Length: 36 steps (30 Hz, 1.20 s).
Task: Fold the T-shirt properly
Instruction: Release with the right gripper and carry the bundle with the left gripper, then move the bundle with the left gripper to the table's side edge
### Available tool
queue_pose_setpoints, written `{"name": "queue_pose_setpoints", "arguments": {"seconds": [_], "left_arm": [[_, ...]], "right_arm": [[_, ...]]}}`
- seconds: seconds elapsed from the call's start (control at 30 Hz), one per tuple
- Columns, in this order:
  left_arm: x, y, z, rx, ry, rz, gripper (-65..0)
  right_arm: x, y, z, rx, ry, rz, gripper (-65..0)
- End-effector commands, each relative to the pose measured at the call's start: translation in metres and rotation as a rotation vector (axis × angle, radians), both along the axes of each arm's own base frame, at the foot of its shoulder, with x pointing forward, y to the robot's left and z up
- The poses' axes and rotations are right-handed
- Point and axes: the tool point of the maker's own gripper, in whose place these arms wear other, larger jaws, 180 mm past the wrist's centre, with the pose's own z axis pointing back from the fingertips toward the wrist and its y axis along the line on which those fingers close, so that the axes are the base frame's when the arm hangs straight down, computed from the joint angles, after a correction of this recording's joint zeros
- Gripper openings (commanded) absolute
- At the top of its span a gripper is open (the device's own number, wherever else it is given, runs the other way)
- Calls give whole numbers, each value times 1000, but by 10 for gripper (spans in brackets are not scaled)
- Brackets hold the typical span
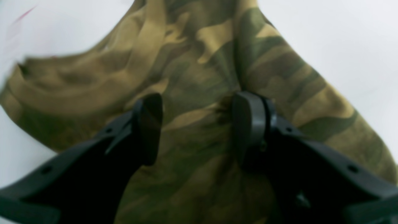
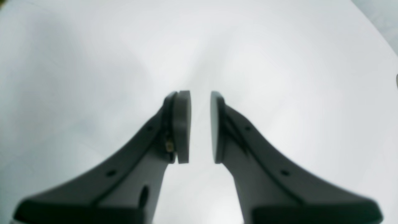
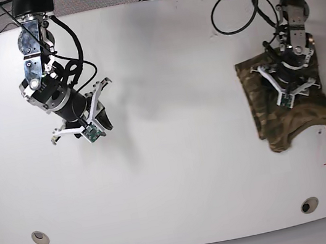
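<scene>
The shirt (image 3: 286, 107) is in a compact bundle near the table's (image 3: 187, 155) edge, on the right side of the base view, and it is already folded. It has green, brown and tan patches, and it is fairly neat with few wrinkles.

The left claw (image 1: 197, 127) is right over the shirt with its fingers wide apart. Cloth shows between them. Whether they touch or hold the cloth is hard to tell.

The right claw (image 2: 200, 126) hangs over bare table, well apart from the shirt. Its fingers are close together with a small gap, and nothing is in it.

I think the shirt is soft, light and floppy. It will sag and slide if picked up in the middle.
</scene>
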Motion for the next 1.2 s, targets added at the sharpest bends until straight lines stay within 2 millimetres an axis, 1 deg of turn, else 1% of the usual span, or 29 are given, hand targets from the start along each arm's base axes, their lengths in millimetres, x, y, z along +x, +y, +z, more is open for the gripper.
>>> {"name": "queue_pose_setpoints", "arguments": {"seconds": [0.0,0.07,0.13,0.17,0.23,0.27,0.4,0.47,0.6,0.7,0.83,1.0,1.17], "left_arm": [[-46,60,-35,189,264,18,-318],[-49,76,-34,214,290,11,-318],[-48,91,-32,237,310,8,-318],[-47,95,-31,242,313,8,-318],[-48,110,-32,255,342,17,-318],[-49,113,-33,257,350,18,-318],[-56,144,-35,273,409,30,-319],[-60,153,-36,272,427,31,-319],[-71,170,-37,275,462,13,-321],[-80,174,-38,272,493,-8,-322],[-104,178,-45,277,560,-42,-324],[-125,187,-49,281,597,-29,-324],[-140,199,-42,276,587,15,-324]], "right_arm": [[5,3,14,15,-48,10,-544],[5,4,14,17,-46,11,-544],[4,4,13,17,-44,13,-545],[3,4,12,17,-41,13,-545],[-2,5,7,19,-25,13,-547],[-3,5,7,20,-25,14,-547],[-7,6,8,19,-29,18,-547],[-11,7,5,21,-16,19,-547],[-13,12,7,38,-22,13,-547],[-13,13,11,41,-32,15,-547],[-15,16,13,42,-39,16,-547],[-16,16,16,45,-46,17,-547],[-16,17,16,47,-47,14,-547]]}}
